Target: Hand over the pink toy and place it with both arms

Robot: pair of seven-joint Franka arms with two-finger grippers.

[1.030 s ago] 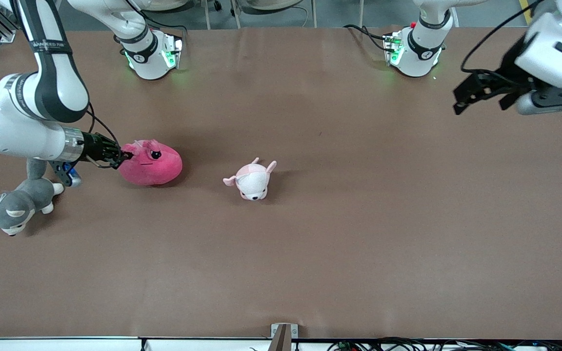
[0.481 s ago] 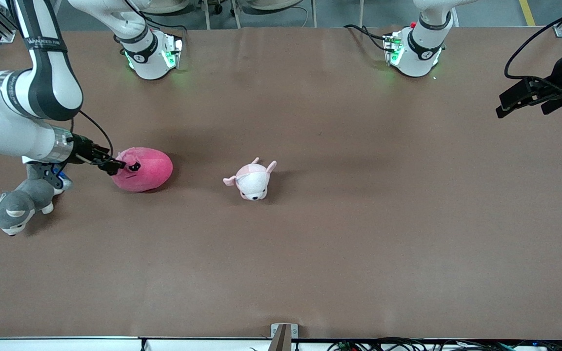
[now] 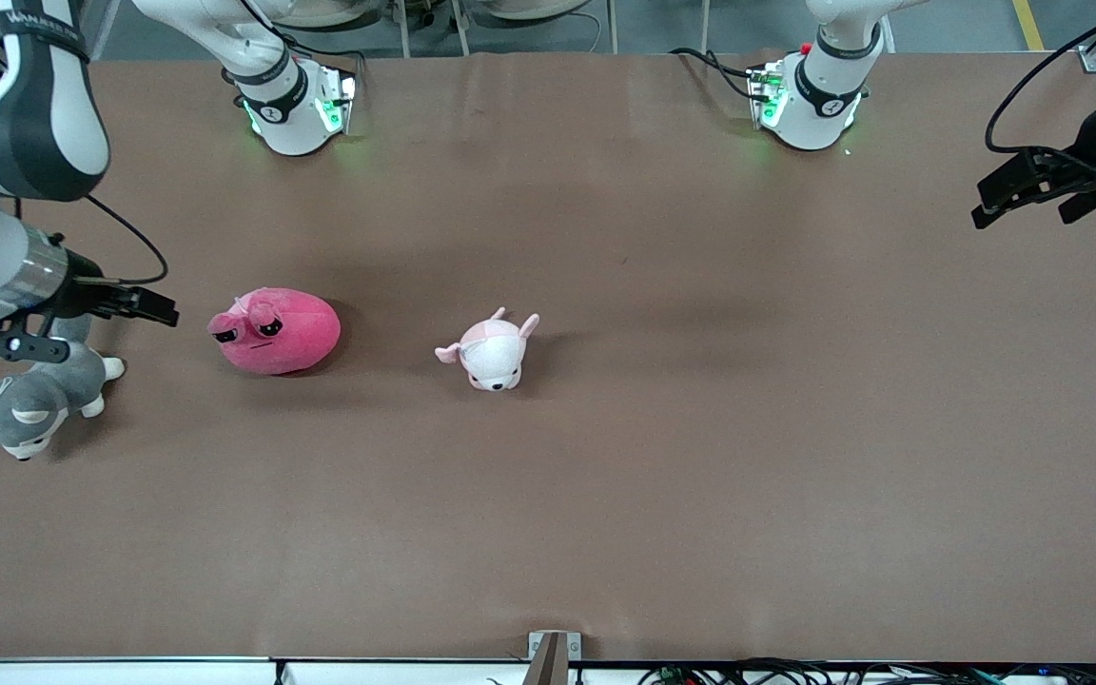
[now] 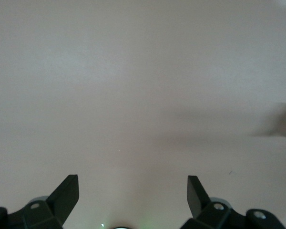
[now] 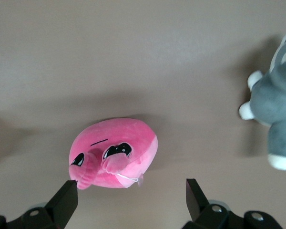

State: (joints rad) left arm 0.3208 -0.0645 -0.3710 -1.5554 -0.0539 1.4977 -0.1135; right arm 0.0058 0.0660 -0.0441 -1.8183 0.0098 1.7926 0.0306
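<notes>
Pink toy (image 3: pixel 274 330) lies on table (image 3: pixel 662 495) toward right arm's end, held by neither arm, near grey dog plush (image 3: pixel 29 400) and well apart from pale pink-and-white plush (image 3: pixel 491 352).

Right gripper (image 3: pixel 134 304) raised and drawn back from toy, jaws spread, nothing in them; right wrist view shows toy (image 5: pixel 115 153) clear of fingertips (image 5: pixel 69 191).

Left gripper (image 3: pixel 1009 195) waits at left arm's end, jaws spread, empty.

Judgement: placement looks done; only arm retreat left.

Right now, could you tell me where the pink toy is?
In the front view, the pink toy lies on the table toward the right arm's end, between the grey dog and the pale plush.
</notes>
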